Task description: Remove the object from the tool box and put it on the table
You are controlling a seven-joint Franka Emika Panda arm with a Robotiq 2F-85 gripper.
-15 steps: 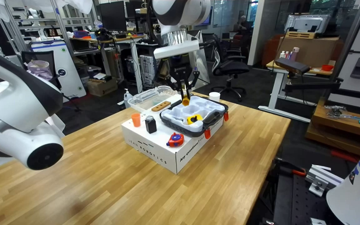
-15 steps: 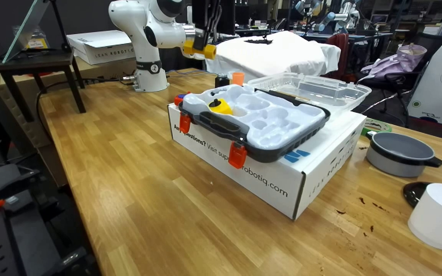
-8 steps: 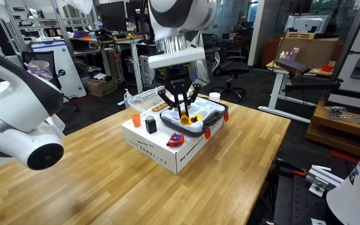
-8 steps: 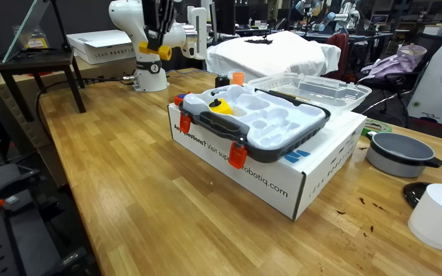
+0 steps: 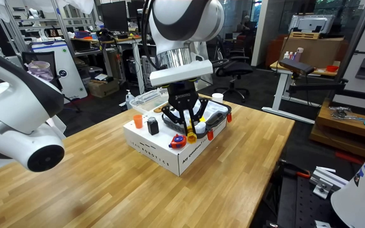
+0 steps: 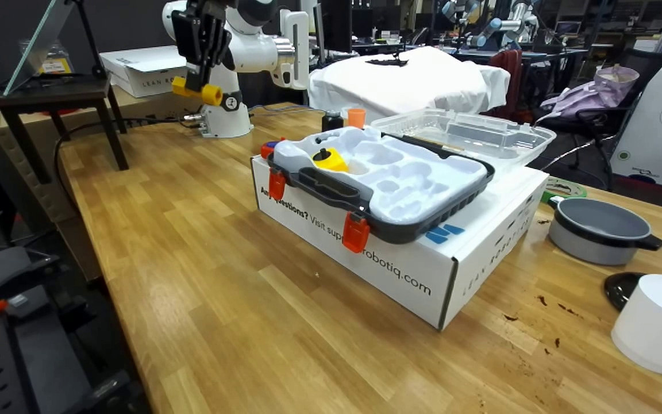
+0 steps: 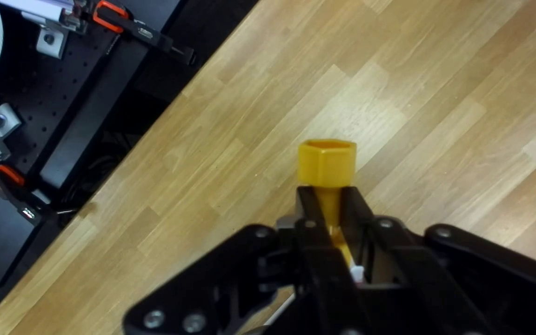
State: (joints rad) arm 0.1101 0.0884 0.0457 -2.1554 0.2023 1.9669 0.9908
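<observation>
A robot hand (image 7: 328, 195) holds a yellow hex-ended piece (image 7: 326, 163) in midair above the wooden table (image 6: 222, 259), its 2 fingers (image 7: 308, 210) clamped on either side of the piece's narrow neck. In the wrist view, the hollow hexagonal end juts past the fingertips, over wood, while the table's edge slants across the left side. In an exterior view, a red piece (image 5: 178, 142) with a blue center sits at the near corner of a white box (image 5: 162, 139), set toward the table's far edges. On the box, an open black tool box (image 6: 405, 233) with 2 red latches (image 6: 356, 232) bears a pale tray (image 6: 423, 195), where a yellow knobbed piece (image 6: 331, 160) rests in a recess. A black block (image 5: 153, 126) and an orange cup (image 5: 137, 121) stand near each other on the white box. A clear plastic lid (image 6: 469, 138) lies beyond the tool box. In an exterior view, a white cup (image 5: 217, 98) stands just beside the table's far edge. In an exterior view, a gray pot (image 6: 587, 247) stands by the table's right edge, and a 2nd robot arm (image 6: 253, 54) rises toward the far edge.
</observation>
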